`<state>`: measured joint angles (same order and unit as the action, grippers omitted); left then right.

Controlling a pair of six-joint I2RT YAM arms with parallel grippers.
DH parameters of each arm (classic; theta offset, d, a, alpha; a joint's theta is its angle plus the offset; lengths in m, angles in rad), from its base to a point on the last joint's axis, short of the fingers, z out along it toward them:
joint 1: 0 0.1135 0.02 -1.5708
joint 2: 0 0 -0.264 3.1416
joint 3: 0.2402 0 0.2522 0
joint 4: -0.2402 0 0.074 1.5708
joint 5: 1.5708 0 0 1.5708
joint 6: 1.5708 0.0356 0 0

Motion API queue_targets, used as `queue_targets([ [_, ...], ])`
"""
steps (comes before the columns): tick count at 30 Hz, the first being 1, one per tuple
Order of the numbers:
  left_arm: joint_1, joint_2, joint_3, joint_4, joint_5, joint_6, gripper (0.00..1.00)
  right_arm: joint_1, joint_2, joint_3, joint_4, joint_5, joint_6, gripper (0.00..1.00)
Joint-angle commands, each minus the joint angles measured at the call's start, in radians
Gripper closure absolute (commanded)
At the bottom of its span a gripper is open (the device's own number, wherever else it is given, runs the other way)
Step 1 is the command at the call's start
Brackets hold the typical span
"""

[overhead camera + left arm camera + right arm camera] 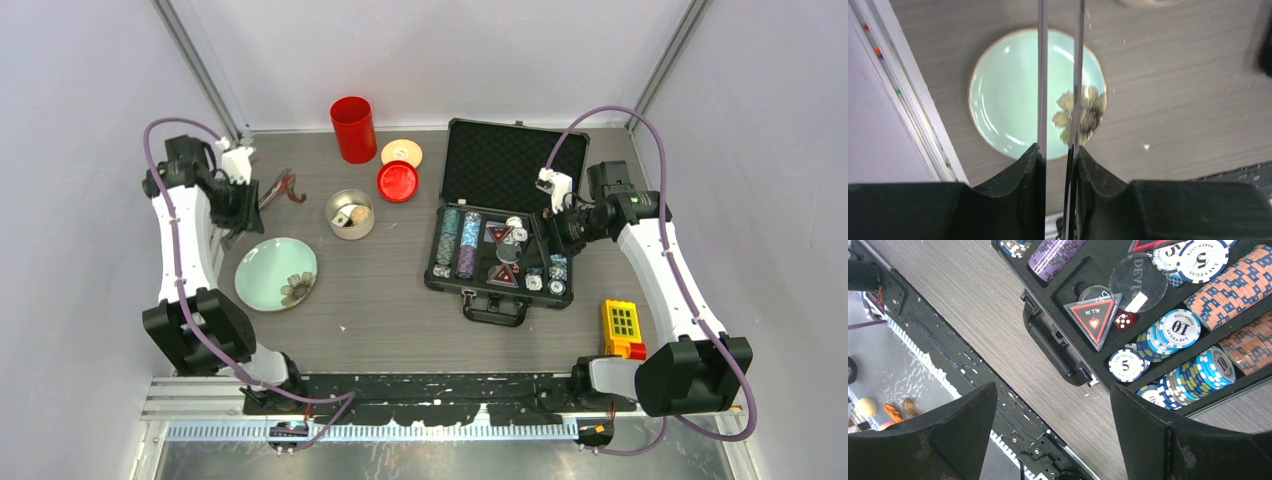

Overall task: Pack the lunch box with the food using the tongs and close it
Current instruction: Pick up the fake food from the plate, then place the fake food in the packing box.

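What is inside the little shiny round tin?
A pale lump and some dark bits sit inside the tin. Anything beneath them is hidden, and the pieces are too small to tell more.

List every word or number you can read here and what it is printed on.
"ALL IN": red triangular marker in the poker case.
"10", "LAS VEGAS": blue-edged chip.
"5", "LAS VEGAS": dark-edged chip.
Clear disc: lettering only partly legible.
Yellow block in the top view: markings too small.

Two white-shelled arms (660, 270), black joints (195, 330), looping purple cables (612, 108)
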<state>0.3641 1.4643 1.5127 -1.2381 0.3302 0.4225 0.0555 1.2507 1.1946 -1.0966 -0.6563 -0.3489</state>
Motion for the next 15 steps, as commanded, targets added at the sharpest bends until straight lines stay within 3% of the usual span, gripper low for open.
queue_targets([
  [1, -0.084, 0.058, 0.134, 0.170, 0.021, -0.181, 1.00, -0.003, -0.012, 0.022, 0.017, -0.002, 0.006, 0.12],
  [10, -0.237, 0.258, 0.431, 0.379, -0.093, -0.362, 1.00, -0.003, -0.020, 0.017, 0.018, 0.007, 0.010, 0.12],
  [15, -0.317, 0.407, 0.611, 0.398, -0.149, -0.393, 1.00, -0.003, -0.024, 0.017, 0.018, 0.019, 0.011, 0.12],
])
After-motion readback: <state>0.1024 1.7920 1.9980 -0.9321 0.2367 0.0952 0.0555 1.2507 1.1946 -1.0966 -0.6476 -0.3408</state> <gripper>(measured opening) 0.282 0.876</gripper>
